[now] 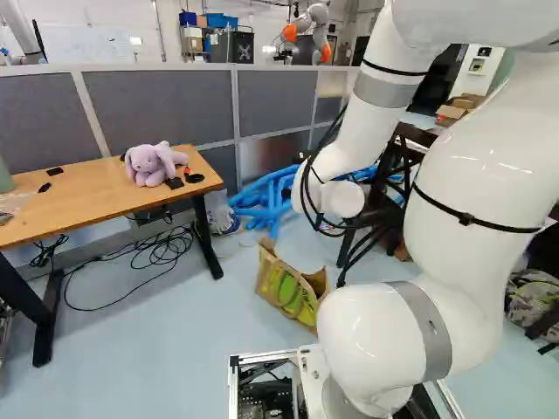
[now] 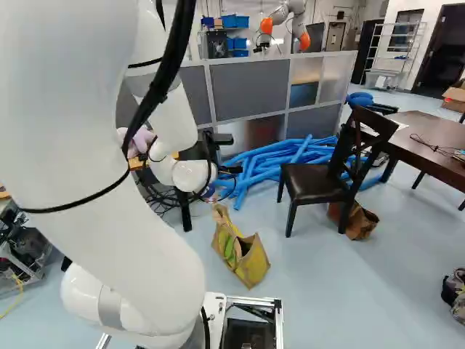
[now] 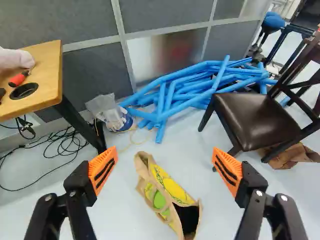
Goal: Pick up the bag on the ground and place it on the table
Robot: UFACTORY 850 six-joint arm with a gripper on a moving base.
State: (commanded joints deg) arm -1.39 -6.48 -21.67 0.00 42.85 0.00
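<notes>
Tool (image 2: 234, 154) is up in the air over the floor, wide, both fingers well apart; in the wrist view the gap of the tool (image 3: 164, 169) shows orange pads (image 3: 103, 169) and nothing gripped. Bag (image 3: 167, 192): on the floor, tan with yellow and green patches, seen between the two fingers in the wrist view but untouched by either. It lies slanted, dark opening at the end nearer the tool. Right base view has it just past the base frame (image 2: 275, 300), well apart from the chair.

Wooden counter (image 1: 96, 189), at the left of the left base view. On it: lilac plush rabbit (image 1: 150, 164), flat round black piece (image 1: 195, 178), small red item (image 3: 19, 78) beside that. Black cables (image 3: 62, 142) loose on the floor by the counter. Clear plastic bag (image 3: 102, 105) with something white and blue, near the counter leg.

Heap of blue tubes (image 3: 187, 90) on the floor beside the grey partition (image 2: 251, 87). Dark chair (image 2: 314, 182) next to them, seat brown-black; crumpled brown bag (image 2: 357, 220) on the floor by its legs. Dark brown table (image 2: 429, 134) at the right of the right base view. Another robot (image 2: 280, 16) beyond the partition, white with orange parts.
</notes>
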